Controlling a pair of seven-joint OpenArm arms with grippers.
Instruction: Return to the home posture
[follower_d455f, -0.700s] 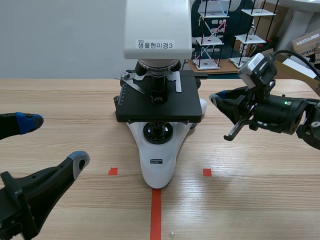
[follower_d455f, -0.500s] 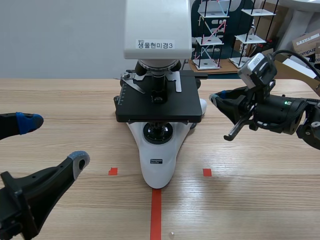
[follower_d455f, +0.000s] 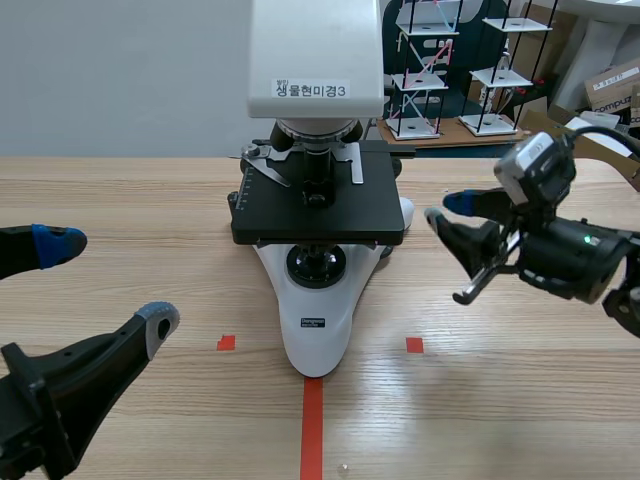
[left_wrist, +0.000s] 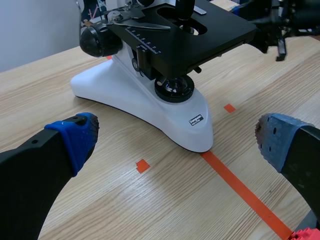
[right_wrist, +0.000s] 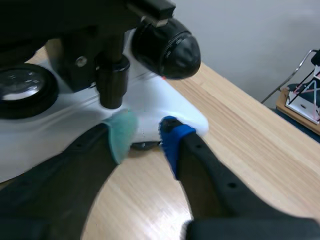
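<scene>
A white and black microscope (follower_d455f: 318, 200) stands at the table's middle, its stage (follower_d455f: 318, 210) level. My left gripper (follower_d455f: 110, 283) is low at the near left, open wide and holding nothing. In the left wrist view the microscope (left_wrist: 150, 95) lies ahead of that gripper (left_wrist: 177, 137). My right gripper (follower_d455f: 448, 212) hangs just right of the stage, pointing at the microscope. In the right wrist view its fingertips (right_wrist: 147, 135) stand a little apart with nothing between them, close before the white base (right_wrist: 165, 100) and below a black focus knob (right_wrist: 167, 45).
Orange-red tape marks (follower_d455f: 312, 430) lie on the wooden table in front of the microscope. Wire shelf racks (follower_d455f: 425, 70) and cardboard boxes (follower_d455f: 615, 85) stand beyond the table's far right edge.
My right gripper has drawn back to the right and slightly lower, away from the microscope. The left arm and the microscope have not moved.
</scene>
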